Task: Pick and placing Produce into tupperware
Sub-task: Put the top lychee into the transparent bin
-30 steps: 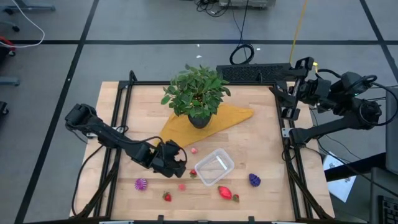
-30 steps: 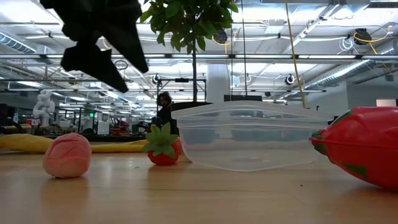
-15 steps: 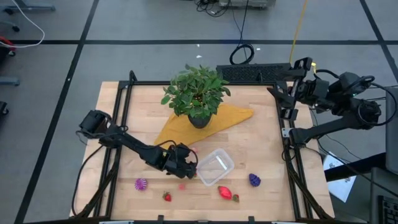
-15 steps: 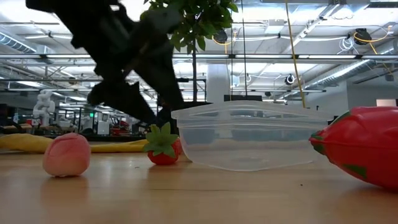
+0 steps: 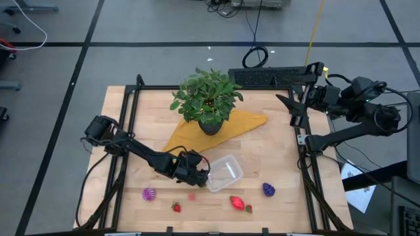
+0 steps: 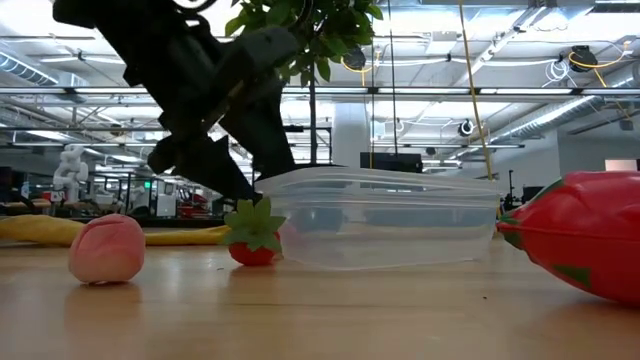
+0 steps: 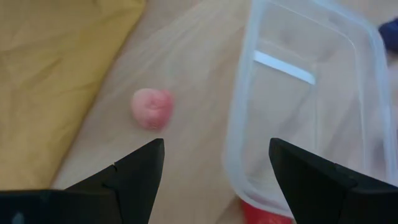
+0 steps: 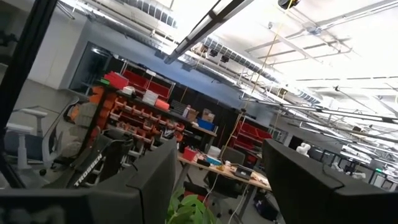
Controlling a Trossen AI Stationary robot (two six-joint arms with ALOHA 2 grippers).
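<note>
Tupperware (image 5: 224,174) just beside left hand (image 5: 199,175)

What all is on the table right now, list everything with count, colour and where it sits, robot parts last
Tupperware: one, clear, front middle of the table, nothing visible inside.
Strawberries: three, red; one near the front edge, one beside the big red fruit, one at the tupperware's left edge.
Big red fruit: one, red, in front of the tupperware.
Pink fruits: two, pink; one in front of the left gripper, one next to the cloth.
Knobbly fruits: two; magenta front left, purple front right.
Plant: one, green, black pot, on the cloth.
Cloth: one, yellow, table centre.
Left gripper: open, at the tupperware's left edge.
Right gripper: open, raised at the table's back right edge.
</note>
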